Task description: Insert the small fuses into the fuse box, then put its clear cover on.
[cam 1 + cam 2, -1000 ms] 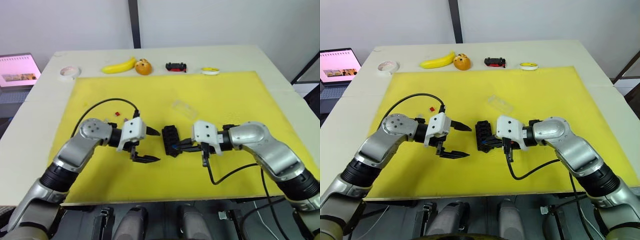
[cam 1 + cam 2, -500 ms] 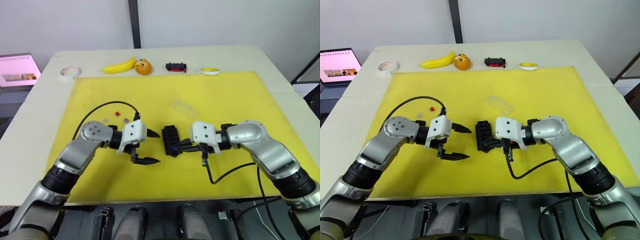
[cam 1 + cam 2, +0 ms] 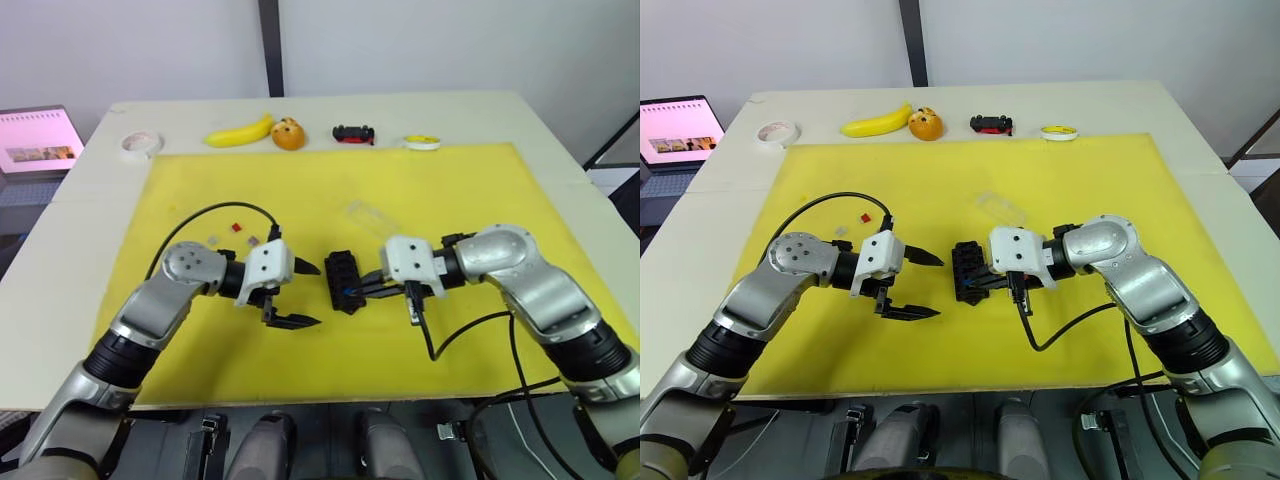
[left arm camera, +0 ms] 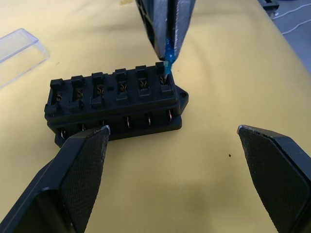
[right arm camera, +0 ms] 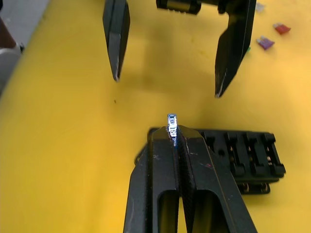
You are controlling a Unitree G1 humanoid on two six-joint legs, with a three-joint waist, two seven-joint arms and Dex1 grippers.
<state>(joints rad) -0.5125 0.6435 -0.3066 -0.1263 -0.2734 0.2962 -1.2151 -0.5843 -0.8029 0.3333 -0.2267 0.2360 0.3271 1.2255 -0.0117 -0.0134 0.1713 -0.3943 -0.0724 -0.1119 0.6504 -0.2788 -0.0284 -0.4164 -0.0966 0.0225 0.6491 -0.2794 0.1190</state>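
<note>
The black fuse box (image 3: 343, 281) lies mid-mat between my two grippers. My right gripper (image 3: 366, 288) is shut on a blue fuse (image 4: 167, 60), held on edge with its lower end at the end slot of the box's far row. The same fuse (image 5: 171, 127) sticks out of the shut fingertips in the right wrist view. The left gripper (image 3: 314, 294) is open just left of the box, apart from it, with nothing between its fingers. Red (image 3: 237, 227), grey (image 3: 213, 239) and purple (image 3: 253, 240) fuses lie loose behind the left arm. The clear cover (image 3: 366, 215) rests behind the box.
A yellow mat (image 3: 450, 200) covers the table. Along the far edge sit a tape roll (image 3: 139, 145), a banana (image 3: 238, 132), an orange fruit (image 3: 287, 133), a toy car (image 3: 352, 132) and a yellow-white roll (image 3: 421, 142). A pink screen (image 3: 38, 142) stands far left.
The right forearm has swung slightly while its gripper stays at the box end with the blue fuse. The left arm has hardly moved, and the loose fuses still lie behind it.
</note>
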